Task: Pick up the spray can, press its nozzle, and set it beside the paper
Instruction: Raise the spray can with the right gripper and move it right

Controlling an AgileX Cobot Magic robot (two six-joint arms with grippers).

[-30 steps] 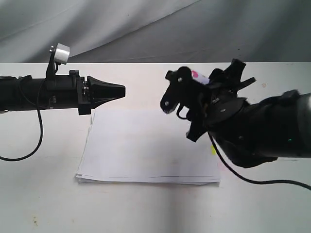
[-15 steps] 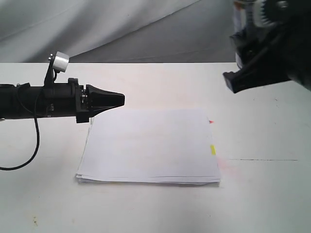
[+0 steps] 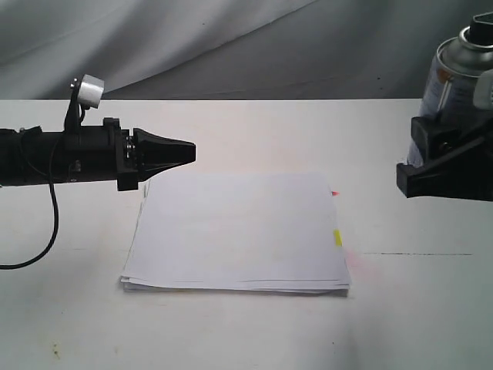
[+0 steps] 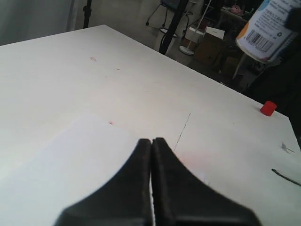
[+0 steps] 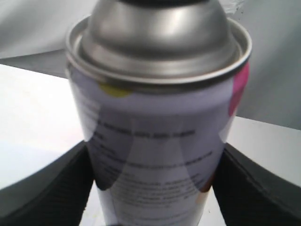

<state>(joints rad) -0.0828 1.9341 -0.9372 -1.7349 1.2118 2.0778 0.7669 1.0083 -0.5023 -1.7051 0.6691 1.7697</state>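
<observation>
**While can is held up, nozzle press is over and set-down is pending**

Since the can [image 3: 454, 73] hangs clear of the table [image 3: 254, 339], pickup looks done and the set-down step is in hand. Right gripper [image 3: 441, 146] pinches the can low on its body, one finger [image 5: 47, 188] on each side. The can is upright at far right, well apart from the paper [image 3: 239, 231]. Nozzle [image 3: 481, 31] is at the frame edge, black and narrow, with nothing touching it.

Left gripper [image 3: 185, 151] is pressed together and holds nothing. It hovers over the paper's far-left corner, pointing right, well away from the can.

Next move, my guess: carry the can on with the right gripper while the left stays put. After that, set it down on bare table just right of the paper. Which way the nozzle faces, I cannot tell.

Surface is a white tabletop, a bit scuffed. A faint pink smear [image 3: 362, 266] and a thin dark line [image 3: 416, 253] lie right of the paper. Yellow tab [image 3: 337, 237] and red tab [image 3: 333, 193] show on the paper's right edge. A small red thing [image 4: 268, 108] sits near the table's right edge.

Grey cloth [image 3: 192, 46] hangs behind. Left wrist view shows chairs and boxes [image 4: 207, 42] past the table.
</observation>
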